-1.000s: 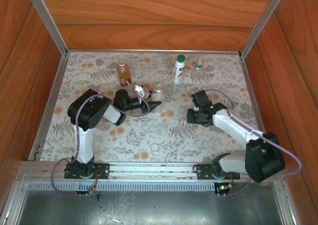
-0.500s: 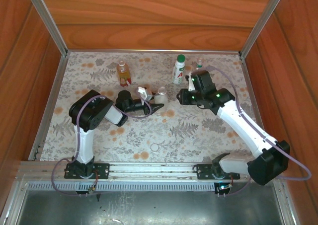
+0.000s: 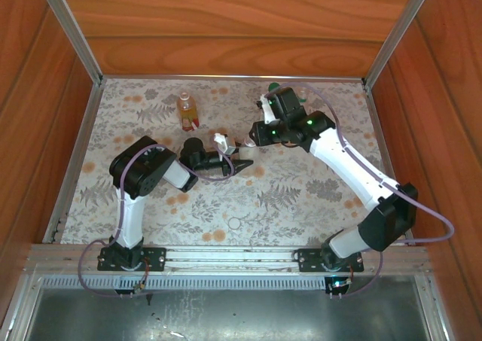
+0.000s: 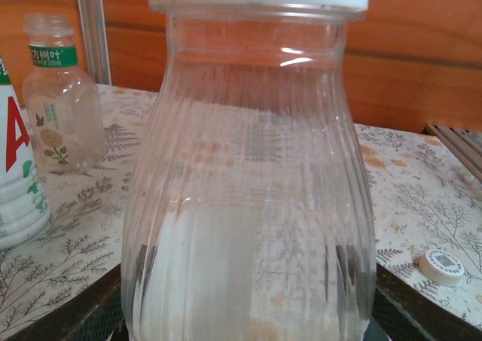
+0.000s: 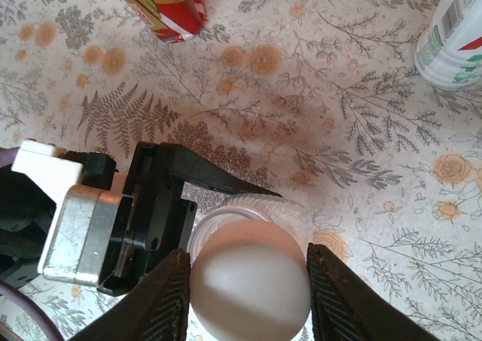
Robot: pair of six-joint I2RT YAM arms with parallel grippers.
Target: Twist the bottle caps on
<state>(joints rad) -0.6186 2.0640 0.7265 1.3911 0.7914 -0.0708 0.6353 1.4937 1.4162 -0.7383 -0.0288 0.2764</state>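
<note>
A clear ribbed bottle (image 4: 248, 168) stands upright, and my left gripper (image 4: 248, 311) is shut on its lower body, with one finger (image 4: 83, 315) on each side. From above, this bottle (image 3: 246, 150) is mid-table. My right gripper (image 5: 248, 296) is shut on a white cap (image 5: 248, 277), held right over the bottle's mouth (image 5: 290, 209). I cannot tell whether the cap touches the threads. In the top view the right gripper (image 3: 252, 135) hangs over the left gripper (image 3: 242, 154).
An amber bottle with a red label (image 3: 186, 109) stands at the back left. A white bottle with red print (image 5: 456, 36) and a small clear bottle with a green label (image 4: 62, 92) stand behind. A loose white cap (image 4: 440, 266) lies on the floral cloth. Wooden walls enclose the table.
My right arm has swung up and left from the table's right middle to above the bottle held by the left gripper. The left gripper and bottle shifted slightly right.
</note>
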